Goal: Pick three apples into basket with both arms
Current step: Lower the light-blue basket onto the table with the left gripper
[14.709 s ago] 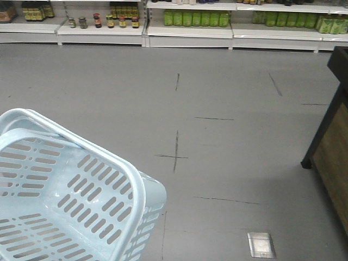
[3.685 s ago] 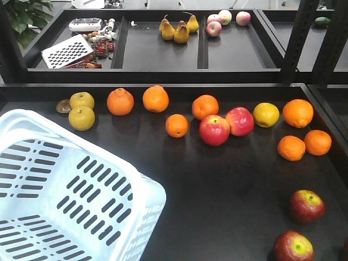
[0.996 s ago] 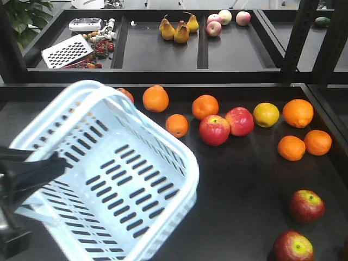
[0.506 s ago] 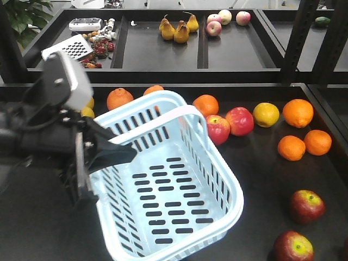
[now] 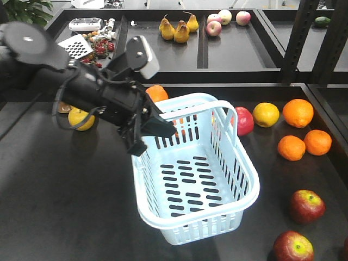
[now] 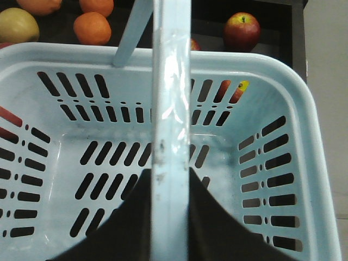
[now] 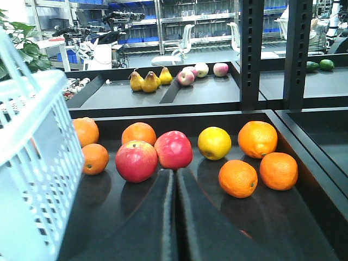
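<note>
The left gripper [image 6: 169, 217] is clamped on the swing handle [image 6: 169, 109] of the pale blue basket [image 5: 239, 179], which is tilted over the black tray [image 5: 65, 206] near two dark red apples [image 5: 307, 205] [image 5: 293, 246] on its right side — the right gripper [image 7: 175, 217], fingers pressed together and empty, faces the oranges [image 7: 237, 178].

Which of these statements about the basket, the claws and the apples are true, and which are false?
1. The basket is empty. True.
2. The left claw is closed on the basket's handle. True.
3. The right claw holds an apple. False: it is shut and holds nothing.
4. The dark apples are inside the basket. False: two dark apples lie on the black table, to the right of it.
</note>
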